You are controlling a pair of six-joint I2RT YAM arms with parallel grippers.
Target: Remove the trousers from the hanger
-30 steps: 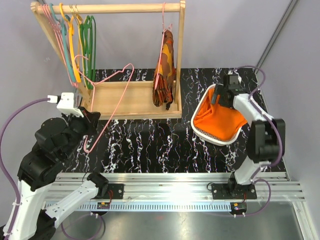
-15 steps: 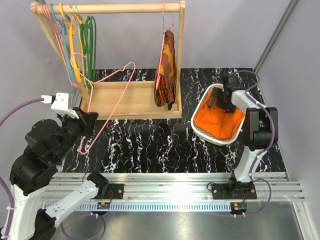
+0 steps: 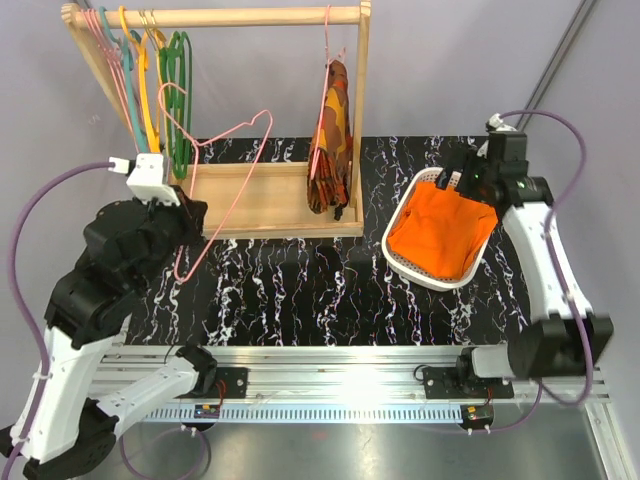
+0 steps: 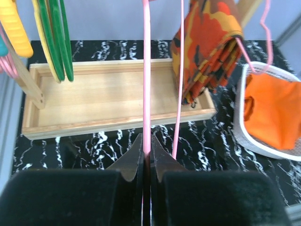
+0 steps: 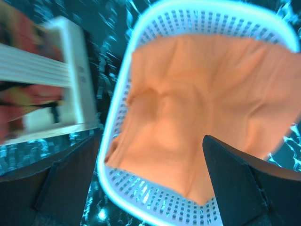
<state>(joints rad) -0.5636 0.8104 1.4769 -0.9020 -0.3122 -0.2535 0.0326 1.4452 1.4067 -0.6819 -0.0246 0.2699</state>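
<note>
The plain orange trousers (image 3: 440, 235) lie bunched inside the white basket (image 3: 400, 262) at the right, free of any hanger. They also show in the right wrist view (image 5: 197, 117) and the left wrist view (image 4: 275, 113). My right gripper (image 3: 460, 183) hangs open and empty above the basket's far edge; its fingers (image 5: 244, 183) stand wide apart over the cloth. My left gripper (image 3: 190, 218) is shut on one wire of the bare pink hanger (image 3: 235, 165), held up in front of the rack. The wire (image 4: 146, 70) runs straight up from my closed jaws.
A wooden rack (image 3: 270, 200) with a tray base stands at the back. A patterned garment (image 3: 330, 140) hangs on another pink hanger at its right end. Green hangers (image 3: 180, 90), yellow, teal and pink ones hang at the left end, close to the held hanger's hook.
My left arm has moved the pink hanger only a little. My right gripper has risen out of the basket and drawn back, leaving the trousers inside.
</note>
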